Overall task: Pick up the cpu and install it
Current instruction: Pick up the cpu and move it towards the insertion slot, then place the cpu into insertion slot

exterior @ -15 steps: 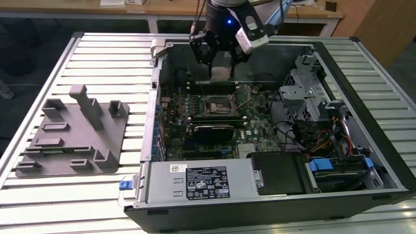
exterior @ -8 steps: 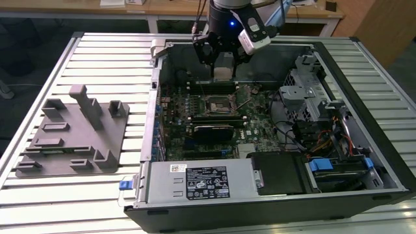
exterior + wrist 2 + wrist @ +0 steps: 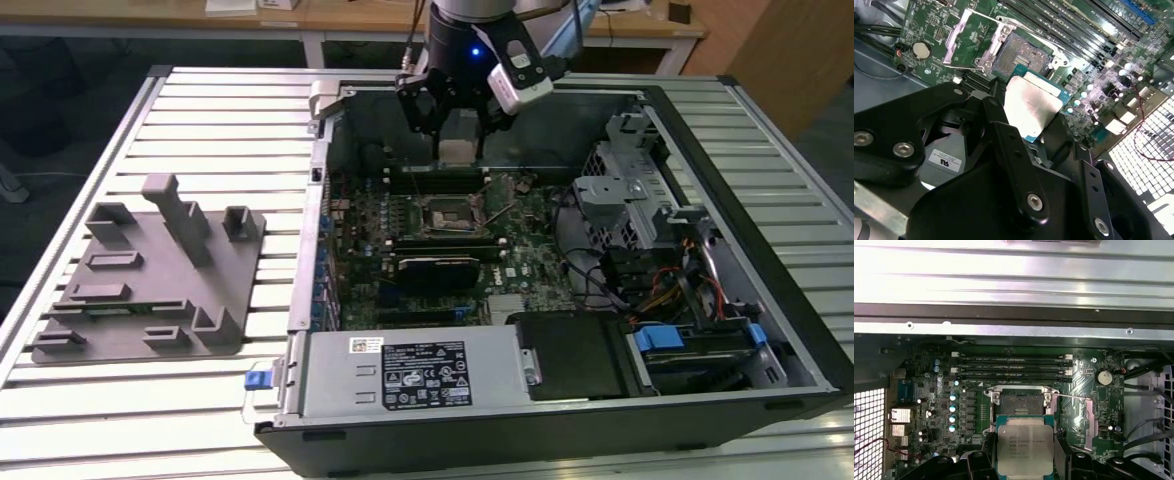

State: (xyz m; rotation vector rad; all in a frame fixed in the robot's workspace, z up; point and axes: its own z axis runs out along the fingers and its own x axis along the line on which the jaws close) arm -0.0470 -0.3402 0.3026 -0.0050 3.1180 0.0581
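Note:
My gripper [image 3: 458,152] hangs over the open computer case, shut on the cpu [image 3: 458,145]. In both wrist views the cpu [image 3: 1025,442] [image 3: 1031,107] is a flat silvery square with a blue-green rim, clamped by its edges between black fingers [image 3: 998,117]. It is held in the air above the motherboard, just short of the square black socket [image 3: 1019,399] [image 3: 1021,54]. The socket [image 3: 445,210] is uncovered, and its metal frame [image 3: 966,42] is swung open to one side.
The case [image 3: 747,200] has raised walls all round, with a power supply [image 3: 400,370] at the near end and drive cages [image 3: 627,190] at the exterior view's right. Memory slots [image 3: 1014,367] run beside the socket. A grey tray [image 3: 147,280] with upright posts lies on the slatted table at the exterior view's left.

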